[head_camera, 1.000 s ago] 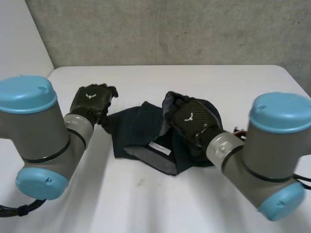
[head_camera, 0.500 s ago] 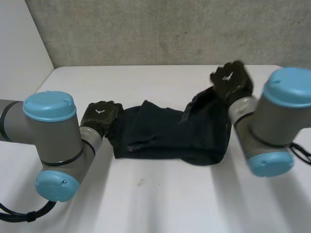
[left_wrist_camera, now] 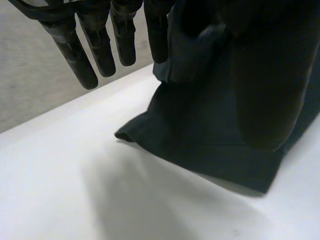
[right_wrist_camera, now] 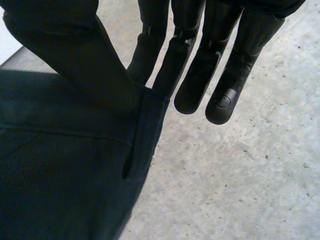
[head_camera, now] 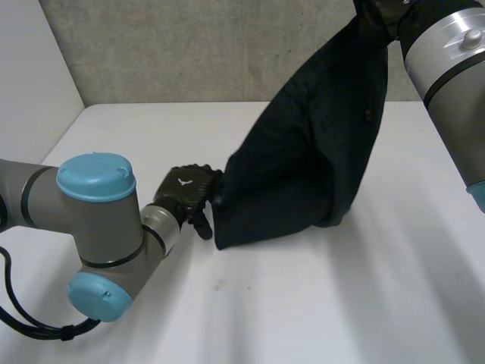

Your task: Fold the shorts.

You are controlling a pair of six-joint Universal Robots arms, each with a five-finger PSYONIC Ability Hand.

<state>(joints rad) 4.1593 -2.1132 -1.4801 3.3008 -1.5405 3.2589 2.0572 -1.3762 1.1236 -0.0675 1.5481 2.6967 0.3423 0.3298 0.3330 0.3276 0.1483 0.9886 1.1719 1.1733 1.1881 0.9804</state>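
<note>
Right hand (right_wrist_camera: pixel 192 60) holds shorts (head_camera: pixel 311 152) high, waistband edge pinched between thumb and straight fingers. Cloth hangs from it down to left hand (head_camera: pixel 186 193), which sits open at lower edge. Hem touches worktop (head_camera: pixel 318 303) under that hand. Step apparently: spreading shorts out. Next move calls for lowering cloth flat and smooth.
</note>
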